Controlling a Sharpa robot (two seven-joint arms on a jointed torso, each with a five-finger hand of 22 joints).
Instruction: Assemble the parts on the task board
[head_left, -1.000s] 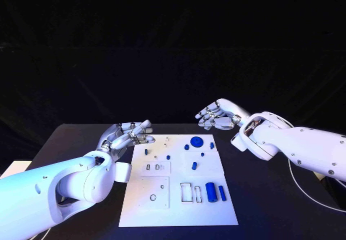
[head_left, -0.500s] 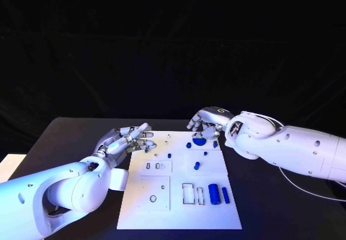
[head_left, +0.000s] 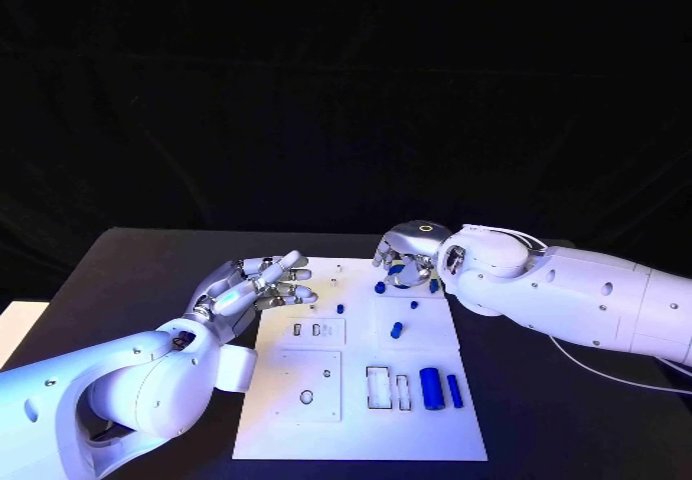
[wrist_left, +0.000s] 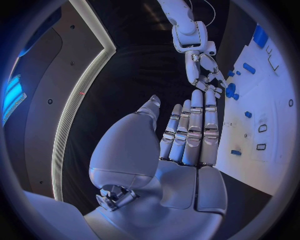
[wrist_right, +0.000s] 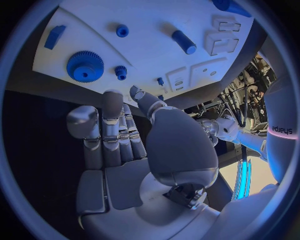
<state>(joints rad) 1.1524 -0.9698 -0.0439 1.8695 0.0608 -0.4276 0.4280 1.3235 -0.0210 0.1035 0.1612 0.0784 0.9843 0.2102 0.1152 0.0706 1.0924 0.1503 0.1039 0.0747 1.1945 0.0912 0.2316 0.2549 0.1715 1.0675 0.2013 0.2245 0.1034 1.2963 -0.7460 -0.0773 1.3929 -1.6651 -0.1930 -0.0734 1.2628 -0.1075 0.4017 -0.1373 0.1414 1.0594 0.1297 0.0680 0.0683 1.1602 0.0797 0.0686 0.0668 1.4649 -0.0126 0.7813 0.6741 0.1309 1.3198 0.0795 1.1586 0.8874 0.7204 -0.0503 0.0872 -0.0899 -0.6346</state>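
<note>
The white task board (head_left: 361, 425) lies in the middle of the black table. My right hand (head_left: 408, 262) hovers over its far end with fingers apart and nothing in them, just beside the blue gear (wrist_right: 85, 66). A small blue peg (wrist_right: 120, 72) stands next to the gear. My left hand (head_left: 260, 283) floats at the board's far left corner, fingers stretched out and empty. A thick blue cylinder (head_left: 428, 381) and a thin blue bar (head_left: 454, 391) lie on the near right of the board. The left wrist view shows the right hand (wrist_left: 203, 75) pointing down at the gear (wrist_left: 231, 91).
More small blue pieces (head_left: 397, 329) are scattered over the board's far half, and cut-out slots (head_left: 375, 386) sit in its near half. Bare black table surrounds the board on all sides.
My right hand has swung in from the far right and dropped low over the gear at the board's far end. The head camera has shifted a little. The left hand has hardly moved.
</note>
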